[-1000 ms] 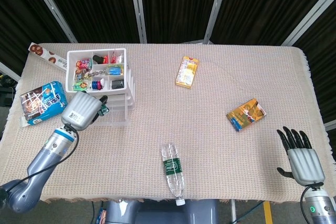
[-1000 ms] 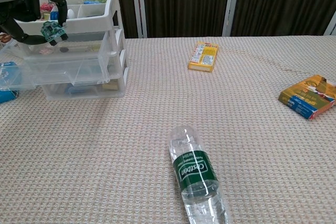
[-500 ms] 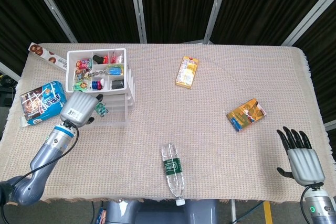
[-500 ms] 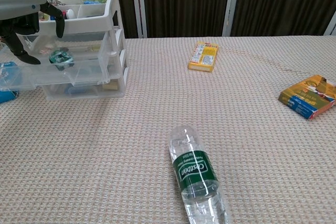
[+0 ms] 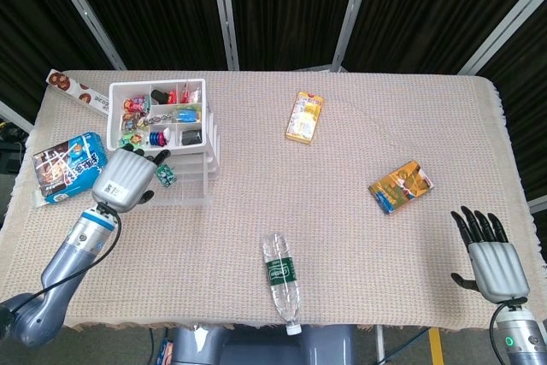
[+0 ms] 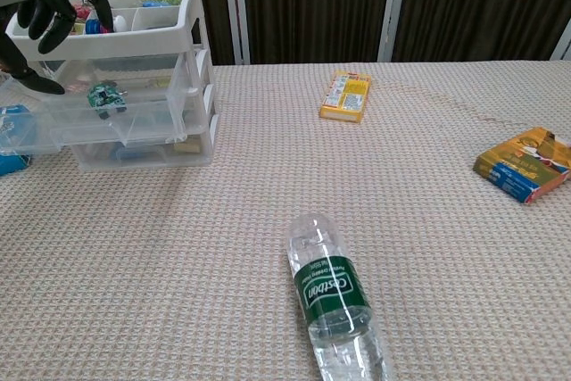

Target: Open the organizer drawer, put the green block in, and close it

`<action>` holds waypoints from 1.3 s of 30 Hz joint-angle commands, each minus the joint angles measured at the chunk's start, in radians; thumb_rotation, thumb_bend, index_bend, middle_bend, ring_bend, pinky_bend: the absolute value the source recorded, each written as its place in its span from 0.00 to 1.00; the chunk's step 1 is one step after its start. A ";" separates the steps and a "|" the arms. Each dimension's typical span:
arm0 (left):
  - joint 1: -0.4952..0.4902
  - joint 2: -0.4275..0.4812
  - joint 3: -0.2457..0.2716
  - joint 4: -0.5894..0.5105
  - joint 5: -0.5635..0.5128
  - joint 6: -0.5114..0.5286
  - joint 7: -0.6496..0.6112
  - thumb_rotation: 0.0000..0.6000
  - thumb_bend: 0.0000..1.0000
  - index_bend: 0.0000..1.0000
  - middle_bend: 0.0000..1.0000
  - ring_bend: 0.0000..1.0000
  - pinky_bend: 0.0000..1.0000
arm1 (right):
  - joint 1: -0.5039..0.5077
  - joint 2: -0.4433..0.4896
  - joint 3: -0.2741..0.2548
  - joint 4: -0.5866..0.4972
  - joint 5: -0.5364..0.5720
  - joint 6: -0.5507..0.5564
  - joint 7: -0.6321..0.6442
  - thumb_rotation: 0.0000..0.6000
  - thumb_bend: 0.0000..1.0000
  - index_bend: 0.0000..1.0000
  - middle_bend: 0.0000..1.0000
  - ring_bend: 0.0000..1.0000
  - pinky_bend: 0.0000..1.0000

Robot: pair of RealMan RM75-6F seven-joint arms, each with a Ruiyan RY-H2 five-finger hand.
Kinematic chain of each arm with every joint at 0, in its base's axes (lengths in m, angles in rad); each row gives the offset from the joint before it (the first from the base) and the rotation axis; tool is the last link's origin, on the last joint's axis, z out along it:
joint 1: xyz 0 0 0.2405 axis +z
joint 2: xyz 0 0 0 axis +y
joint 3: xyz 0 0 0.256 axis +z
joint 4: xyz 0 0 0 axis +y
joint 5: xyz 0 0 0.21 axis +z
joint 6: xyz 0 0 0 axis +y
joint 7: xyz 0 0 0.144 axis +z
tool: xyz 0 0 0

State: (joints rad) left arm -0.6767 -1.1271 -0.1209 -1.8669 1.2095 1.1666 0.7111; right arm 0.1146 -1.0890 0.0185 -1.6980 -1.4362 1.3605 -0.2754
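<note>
The clear plastic organizer (image 5: 190,179) (image 6: 192,86) stands at the table's back left, a white tray of small items on top and its middle drawer (image 6: 80,122) pulled out toward me. The green block (image 5: 166,176) (image 6: 103,98) lies inside that open drawer. My left hand (image 5: 126,180) (image 6: 40,11) hovers just above and left of the drawer, fingers spread, holding nothing. My right hand (image 5: 490,259) rests open near the table's front right corner, far from the organizer; the chest view does not show it.
A water bottle (image 5: 280,279) (image 6: 332,296) lies front centre. A yellow box (image 5: 304,116) (image 6: 346,95) sits mid-back, an orange packet (image 5: 400,185) (image 6: 528,164) to the right. A blue snack bag (image 5: 67,165) and a cookie tube (image 5: 75,89) lie left of the organizer.
My left hand held the green block over the open drawer, let it go, and has moved slightly left. The block now lies in the drawer. The right hand has not moved.
</note>
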 commanded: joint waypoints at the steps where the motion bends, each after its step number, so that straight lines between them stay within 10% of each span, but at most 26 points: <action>1: 0.066 0.046 0.094 -0.010 0.290 0.099 -0.060 1.00 0.22 0.28 0.47 0.43 0.41 | 0.000 -0.001 0.001 0.000 0.000 0.002 -0.002 1.00 0.00 0.06 0.00 0.00 0.00; 6: 0.116 0.065 0.211 0.121 0.636 0.213 -0.090 1.00 0.96 0.24 0.18 0.15 0.23 | -0.002 -0.005 0.003 0.000 0.001 0.007 -0.004 1.00 0.00 0.06 0.00 0.00 0.00; 8: 0.126 0.078 0.251 0.160 0.707 0.212 -0.090 1.00 1.00 0.21 0.11 0.06 0.16 | -0.002 -0.005 0.003 -0.001 0.002 0.007 -0.006 1.00 0.00 0.06 0.00 0.00 0.00; 19: 0.119 0.092 0.343 0.261 0.900 0.061 0.068 1.00 1.00 0.19 0.00 0.00 0.05 | -0.002 -0.006 0.005 -0.002 0.007 0.006 -0.010 1.00 0.00 0.06 0.00 0.00 0.00; 39: 0.096 0.021 0.226 0.345 0.737 -0.169 0.169 1.00 1.00 0.19 0.00 0.00 0.04 | -0.002 -0.006 0.004 -0.002 0.004 0.007 -0.004 1.00 0.00 0.06 0.00 0.00 0.00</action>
State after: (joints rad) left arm -0.5809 -1.1000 0.1132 -1.5288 1.9559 1.0042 0.8767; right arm 0.1128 -1.0949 0.0227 -1.6998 -1.4325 1.3679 -0.2795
